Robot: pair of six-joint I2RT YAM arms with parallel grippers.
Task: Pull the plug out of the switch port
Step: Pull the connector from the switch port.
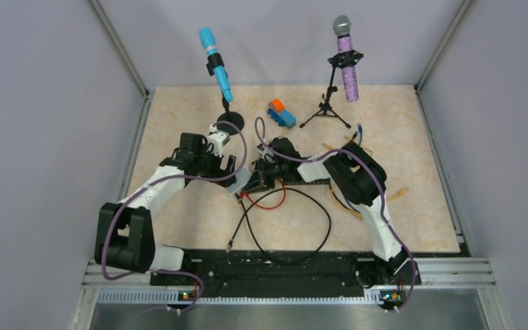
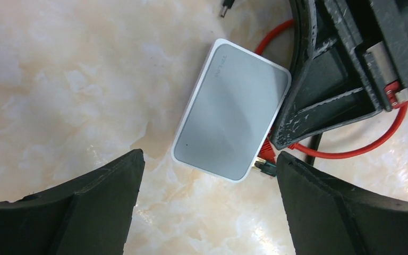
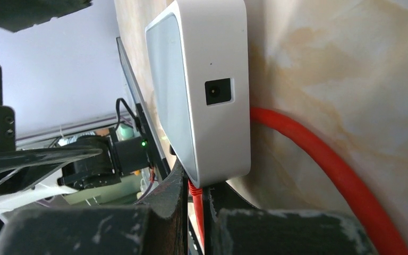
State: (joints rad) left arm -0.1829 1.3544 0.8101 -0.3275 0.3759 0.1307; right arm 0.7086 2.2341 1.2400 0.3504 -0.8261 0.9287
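A small white flat box (image 2: 232, 109) lies on the marble tabletop, also in the top view (image 1: 236, 185) and the right wrist view (image 3: 202, 85). A red plug (image 3: 195, 194) on a red cable (image 1: 268, 204) sits in its edge, with a dark plug (image 2: 265, 168) beside it. My right gripper (image 3: 196, 186) is shut on the red plug right at the box; it shows from above (image 1: 260, 177). My left gripper (image 2: 210, 155) is open and empty, low over the table, with the box just ahead of its fingers. No flat black box with a switch port shows.
A black cable (image 1: 316, 234) loops across the near table. A blue microphone (image 1: 216, 62) and a purple one on a tripod (image 1: 346, 62) stand at the back, with an orange-blue toy (image 1: 282, 113) between. A loose connector (image 2: 226, 8) lies beyond the box.
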